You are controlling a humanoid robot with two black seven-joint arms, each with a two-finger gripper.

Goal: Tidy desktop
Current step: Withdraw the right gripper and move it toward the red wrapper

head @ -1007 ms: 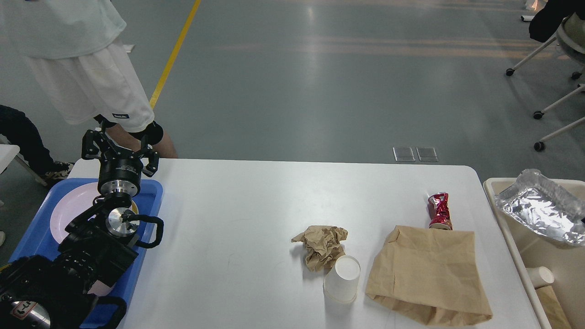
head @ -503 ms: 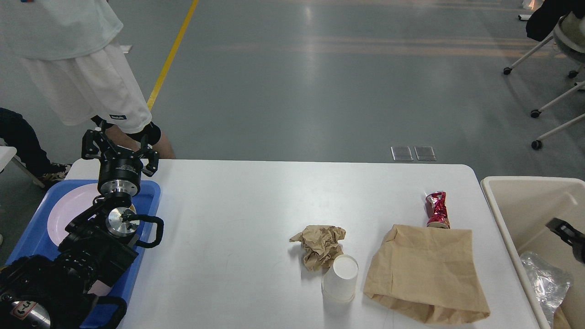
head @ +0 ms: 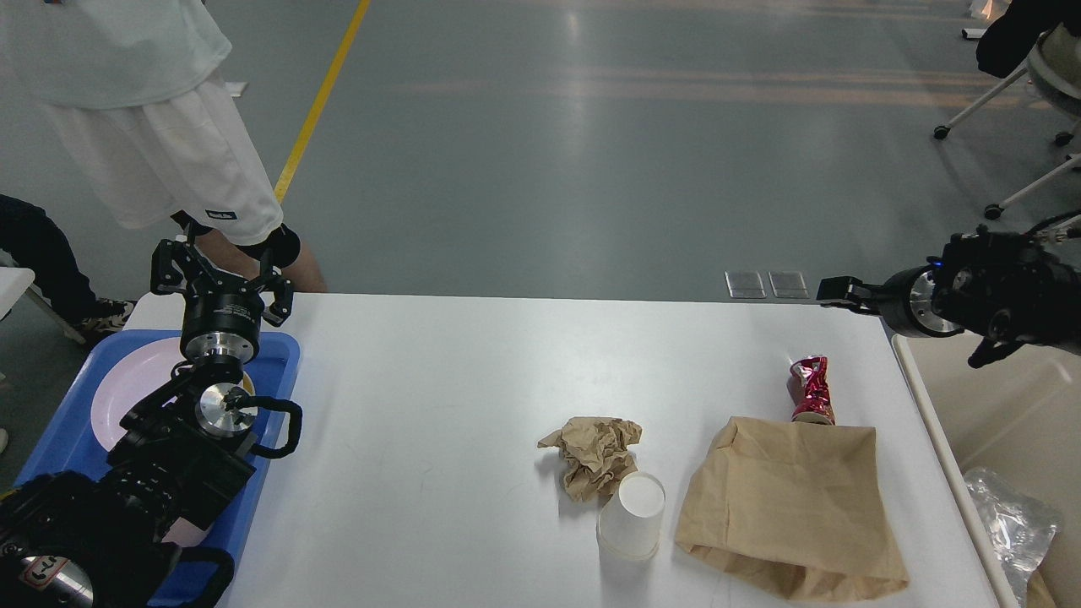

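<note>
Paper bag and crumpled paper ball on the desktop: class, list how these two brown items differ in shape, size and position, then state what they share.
The paper bag lies flat and mostly smooth; the paper ball is scrunched into a wrinkled lump. The bag is far larger than the ball. The bag's far edge lies right beside the base of a crushed red can; the ball sits against a white cup. Both are brown paper lying on the desktop.

White desktop (head: pixel 473 380), brown bag (head: pixel 790 498) (crumpled paper (head: pixel 595 452) too), red can (head: pixel 811 390), blue tray (head: pixel 274 359)
</note>
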